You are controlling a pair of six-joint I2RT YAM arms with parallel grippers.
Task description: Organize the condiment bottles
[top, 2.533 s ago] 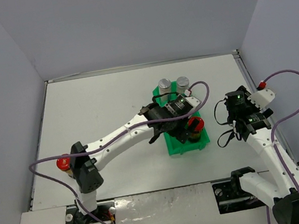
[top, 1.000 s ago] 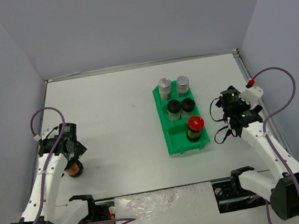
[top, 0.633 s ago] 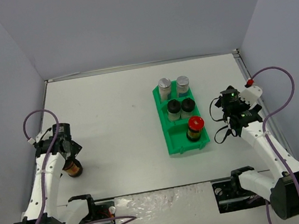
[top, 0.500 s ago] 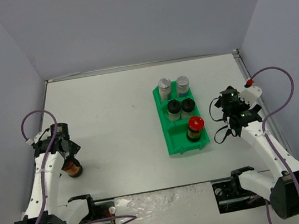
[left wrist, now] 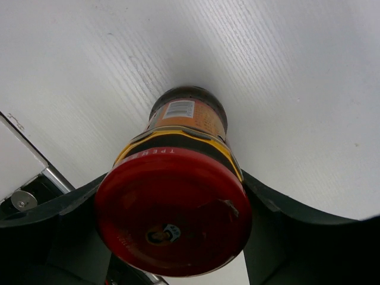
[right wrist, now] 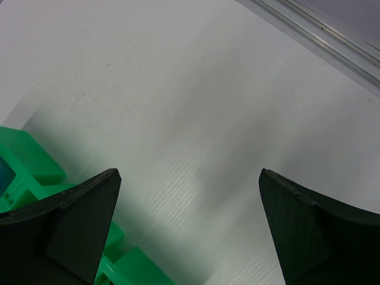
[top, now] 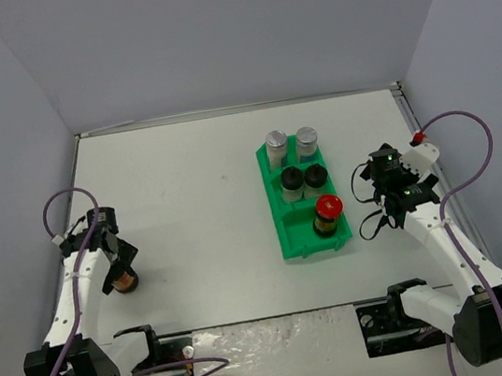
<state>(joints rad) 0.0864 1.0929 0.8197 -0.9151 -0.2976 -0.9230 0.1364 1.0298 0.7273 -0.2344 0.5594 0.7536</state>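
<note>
A green tray [top: 288, 241] holds two silver-lidded jars [top: 275, 141] [top: 306, 137] at its far end, two black-lidded jars [top: 291, 180] [top: 314, 176] in the middle, and one red-lidded jar [top: 328, 208] at its near right. A second red-lidded jar [top: 125, 281] stands on the table at the far left. My left gripper [top: 117, 261] is over it, and in the left wrist view the gripper [left wrist: 172, 228] has its fingers pressed on both sides of the red lid [left wrist: 173, 217]. My right gripper [top: 384, 202] is open and empty right of the tray; it also shows in the right wrist view [right wrist: 190, 225].
The tray's green corner [right wrist: 24, 163] lies at the left of the right wrist view. A metal rail [right wrist: 320, 35] marks the table's right edge. Grey walls enclose the table on three sides. The near edge strip [left wrist: 18, 160] is close to the left jar.
The left arm left the tray and swung to the far-left jar. In the last half second it settled lower over the jar, which shifted slightly. The right arm barely moved.
</note>
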